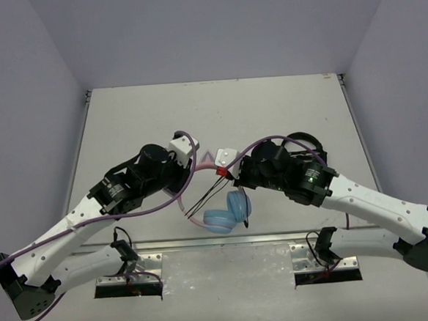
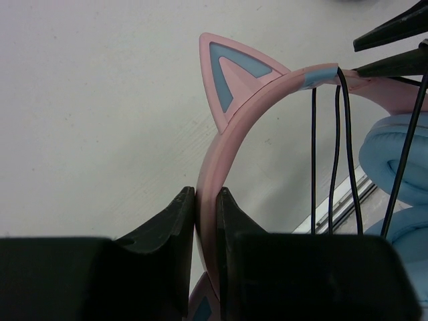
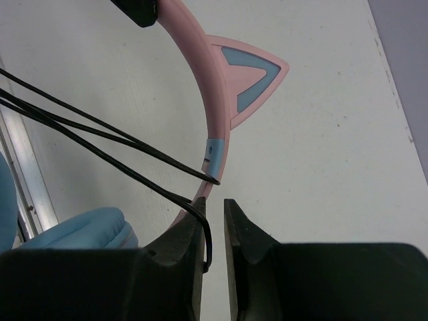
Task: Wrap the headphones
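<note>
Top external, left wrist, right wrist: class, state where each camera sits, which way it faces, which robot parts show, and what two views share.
Top external: above and behind the bases, facing down at the table; left arm, right arm show, headphones between.
Left wrist: on left arm, facing along the left pincer, shut on the headband.
Right wrist: on right arm, facing past the right pincer toward the cord.
Shared by both wrist views: headband, cat ear, cord.
</note>
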Robot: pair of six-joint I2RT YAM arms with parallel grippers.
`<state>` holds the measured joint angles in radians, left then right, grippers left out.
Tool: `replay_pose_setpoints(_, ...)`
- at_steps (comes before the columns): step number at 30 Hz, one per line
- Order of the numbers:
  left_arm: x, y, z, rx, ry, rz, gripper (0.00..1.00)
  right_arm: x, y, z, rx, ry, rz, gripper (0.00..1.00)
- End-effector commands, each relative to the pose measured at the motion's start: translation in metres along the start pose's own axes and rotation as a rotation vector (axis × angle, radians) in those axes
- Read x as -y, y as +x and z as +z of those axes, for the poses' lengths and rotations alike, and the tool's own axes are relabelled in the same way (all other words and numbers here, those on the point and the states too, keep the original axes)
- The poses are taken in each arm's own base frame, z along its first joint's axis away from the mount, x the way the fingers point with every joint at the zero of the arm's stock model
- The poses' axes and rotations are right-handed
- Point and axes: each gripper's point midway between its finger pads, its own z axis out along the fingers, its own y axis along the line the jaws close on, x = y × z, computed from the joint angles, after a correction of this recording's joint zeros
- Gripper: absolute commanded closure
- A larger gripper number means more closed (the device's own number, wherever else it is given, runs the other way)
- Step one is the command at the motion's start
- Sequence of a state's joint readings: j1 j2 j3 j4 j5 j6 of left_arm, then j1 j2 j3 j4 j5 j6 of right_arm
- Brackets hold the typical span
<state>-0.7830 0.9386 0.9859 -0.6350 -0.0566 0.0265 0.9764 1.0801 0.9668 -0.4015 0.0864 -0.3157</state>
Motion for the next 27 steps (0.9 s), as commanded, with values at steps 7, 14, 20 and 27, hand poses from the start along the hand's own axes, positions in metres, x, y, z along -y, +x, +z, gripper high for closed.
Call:
replay_pose_setpoints(7, 0.009, -0.037, -0.013, 0.176, 0.06, 0.062, 1.0, -0.009, 0.014, -0.001, -0.083, -0.102, -0.017, 0.94)
replay_pose_setpoints(14, 0.009, -0.044, -0.01, 0.198, 0.057, 0.074, 1.0, -0.019, 0.022, 0.007, -0.109, -0.141, 0.018, 0.97)
replay_pose_setpoints(20, 0.009, -0.055, -0.006, 0.236, 0.053, 0.056, 1.0, -0.02, 0.035, 0.01, -0.07, -0.082, 0.107, 0.71)
replay_pose_setpoints(27, 0.028, -0.071, 0.006, 0.291, 0.154, 0.041, 1.0, -0.014, 0.043, 0.007, -0.021, -0.084, 0.287, 0.59)
